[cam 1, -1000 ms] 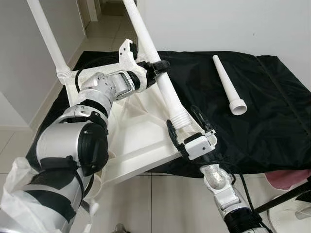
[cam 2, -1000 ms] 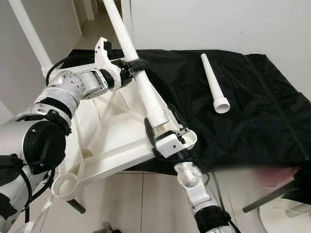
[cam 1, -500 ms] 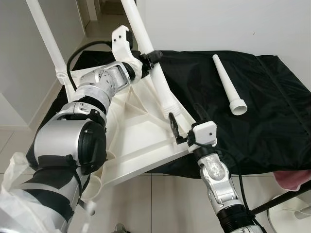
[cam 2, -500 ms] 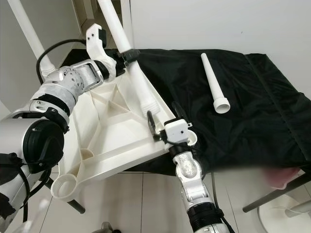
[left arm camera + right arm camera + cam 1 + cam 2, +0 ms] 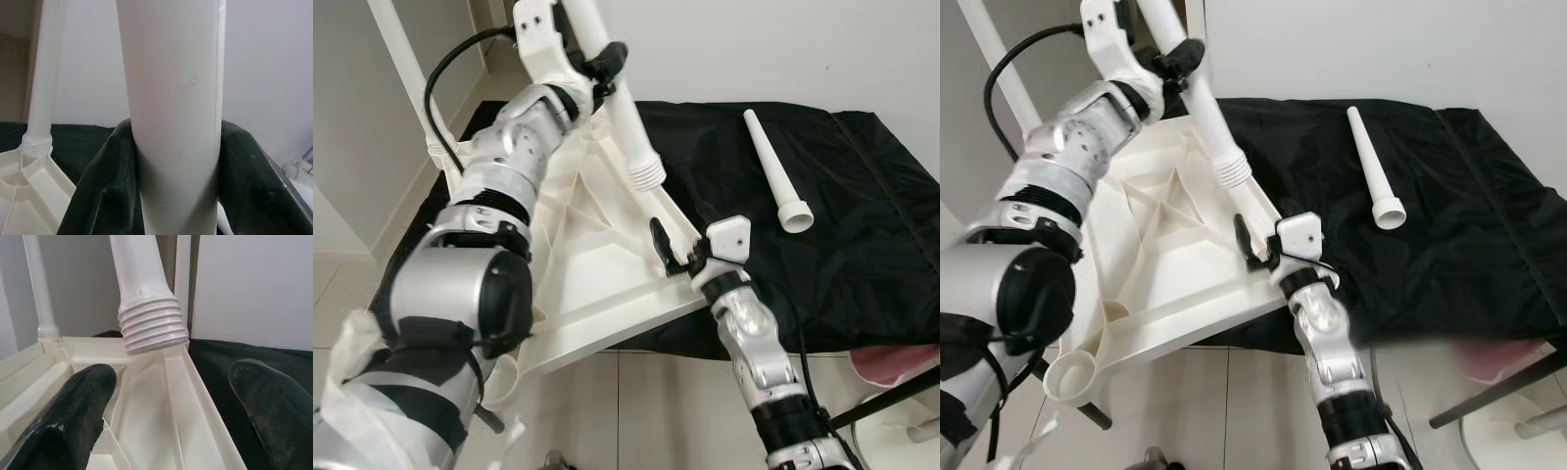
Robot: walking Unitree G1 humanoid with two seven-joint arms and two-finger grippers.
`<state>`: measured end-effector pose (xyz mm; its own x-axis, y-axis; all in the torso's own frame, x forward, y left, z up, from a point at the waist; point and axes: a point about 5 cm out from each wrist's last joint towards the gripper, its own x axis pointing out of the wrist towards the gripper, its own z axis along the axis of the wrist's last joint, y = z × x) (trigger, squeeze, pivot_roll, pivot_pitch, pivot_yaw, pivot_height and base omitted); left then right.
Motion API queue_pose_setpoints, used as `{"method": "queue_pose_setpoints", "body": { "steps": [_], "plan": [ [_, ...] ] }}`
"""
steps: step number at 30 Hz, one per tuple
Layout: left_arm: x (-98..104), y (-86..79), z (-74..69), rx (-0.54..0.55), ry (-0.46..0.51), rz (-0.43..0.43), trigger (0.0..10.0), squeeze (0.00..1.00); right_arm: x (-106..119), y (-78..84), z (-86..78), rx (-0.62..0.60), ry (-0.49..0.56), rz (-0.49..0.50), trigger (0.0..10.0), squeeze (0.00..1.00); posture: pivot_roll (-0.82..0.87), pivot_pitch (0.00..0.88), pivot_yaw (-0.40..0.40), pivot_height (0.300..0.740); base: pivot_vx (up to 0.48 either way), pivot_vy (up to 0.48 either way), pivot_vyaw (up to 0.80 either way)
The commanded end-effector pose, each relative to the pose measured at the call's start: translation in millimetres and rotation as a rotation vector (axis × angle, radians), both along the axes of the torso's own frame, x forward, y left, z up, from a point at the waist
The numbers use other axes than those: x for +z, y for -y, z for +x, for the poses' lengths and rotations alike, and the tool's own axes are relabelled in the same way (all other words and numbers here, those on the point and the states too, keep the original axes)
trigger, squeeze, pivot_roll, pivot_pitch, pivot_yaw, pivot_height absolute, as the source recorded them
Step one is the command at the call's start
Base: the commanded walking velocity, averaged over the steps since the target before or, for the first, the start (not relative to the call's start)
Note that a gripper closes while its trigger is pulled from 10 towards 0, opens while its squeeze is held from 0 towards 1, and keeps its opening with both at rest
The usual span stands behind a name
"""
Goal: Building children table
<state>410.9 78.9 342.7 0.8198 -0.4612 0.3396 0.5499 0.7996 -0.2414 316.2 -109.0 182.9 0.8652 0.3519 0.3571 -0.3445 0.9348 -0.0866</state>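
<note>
From the left eye view, the upturned white tabletop (image 5: 597, 284) lies mostly on the black cloth (image 5: 862, 225), with its near corner out over the tiled floor (image 5: 636, 411). The left gripper (image 5: 605, 65) is raised high and clamps a white table leg (image 5: 625, 117) partway up its shaft. The leg slants, its threaded end (image 5: 647, 173) lowest, hanging free above the tabletop's right edge, short of the right corner rather than seated in it. The right gripper (image 5: 677, 247) sits at that corner's rim, below the thread, so it is the nearer one to the socket. A second leg (image 5: 408, 73) already stands in the far corner, and a spare leg (image 5: 773, 171) lies loose on the cloth, well apart from both arms.

The right eye view gives the same layout; another empty round socket (image 5: 1070, 373) shows at the tabletop's nearest corner. The socket at the right corner is hidden by the right gripper.

In the left wrist view, black fingers (image 5: 105, 191) press on either side of the leg's shaft, gripping it firmly.

In the right wrist view the fingers (image 5: 73, 416) stand wide apart, holding nothing, with the thread straight ahead between them and tilted off the vertical. I judge the leg must be straightened and lowered before it can be screwed in.
</note>
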Motion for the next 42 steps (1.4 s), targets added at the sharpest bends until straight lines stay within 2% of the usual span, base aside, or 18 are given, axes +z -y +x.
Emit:
{"method": "queue_pose_setpoints", "body": {
  "steps": [1, 3, 4, 6, 9, 17, 31, 33, 42],
  "plan": [
    [2, 2.2, -2.2, 0.017, 0.039, 0.029, 10.0, 0.00, 2, 2.6, 1.1, 0.005, -0.012, 0.007, 10.0, 0.00, -0.03, 0.015, -0.003, 0.740, 0.000, 0.000, 0.00],
    [-2, 17.9, -10.3, 0.030, 0.102, 0.074, 10.0, 0.00, 11, 3.0, 5.5, 0.013, 0.001, -0.002, 10.0, 0.00, -0.03, 0.011, -0.010, 0.740, 0.000, 0.000, 0.00],
    [-2, 17.9, -10.3, 0.030, 0.102, 0.074, 10.0, 0.00, 11, 3.0, 5.5, 0.013, 0.001, -0.002, 10.0, 0.00, -0.03, 0.011, -0.010, 0.740, 0.000, 0.000, 0.00],
    [-9, 28.6, -16.3, 0.037, 0.127, 0.095, 10.0, 0.00, 17, 4.5, 10.2, -0.001, 0.008, -0.027, 10.0, 0.00, -0.02, 0.009, -0.012, 0.740, 0.000, 0.000, 0.00],
    [-12, 33.5, -21.1, 0.073, 0.173, 0.145, 10.0, 0.00, 23, 5.6, 13.7, -0.008, 0.007, -0.026, 10.0, 0.00, -0.02, 0.001, -0.017, 0.740, 0.000, 0.000, 0.00],
    [-22, 46.0, -33.7, 0.097, 0.225, 0.207, 10.0, 0.00, 32, 4.4, 19.6, -0.027, 0.004, -0.041, 10.0, 0.00, -0.02, 0.000, -0.011, 0.740, 0.000, 0.000, 0.00],
    [-32, 60.6, -51.1, 0.075, 0.221, 0.194, 10.0, 0.00, 30, 3.0, 37.0, -0.032, -0.057, -0.102, 10.0, 0.00, -0.01, 0.000, -0.013, 0.740, 0.000, 0.000, 0.00],
    [-35, 67.0, -55.7, 0.062, 0.215, 0.184, 10.0, 0.00, 32, 1.8, 43.6, -0.035, -0.071, -0.112, 10.0, 0.00, -0.01, 0.000, -0.013, 0.740, 0.000, 0.000, 0.00],
    [-38, 80.8, -64.8, 0.024, 0.202, 0.184, 10.0, 0.00, 40, -3.7, 55.2, -0.032, -0.069, -0.144, 10.0, 0.00, 0.00, 0.013, -0.017, 0.740, 0.000, 0.000, 0.00]
  ]
}}
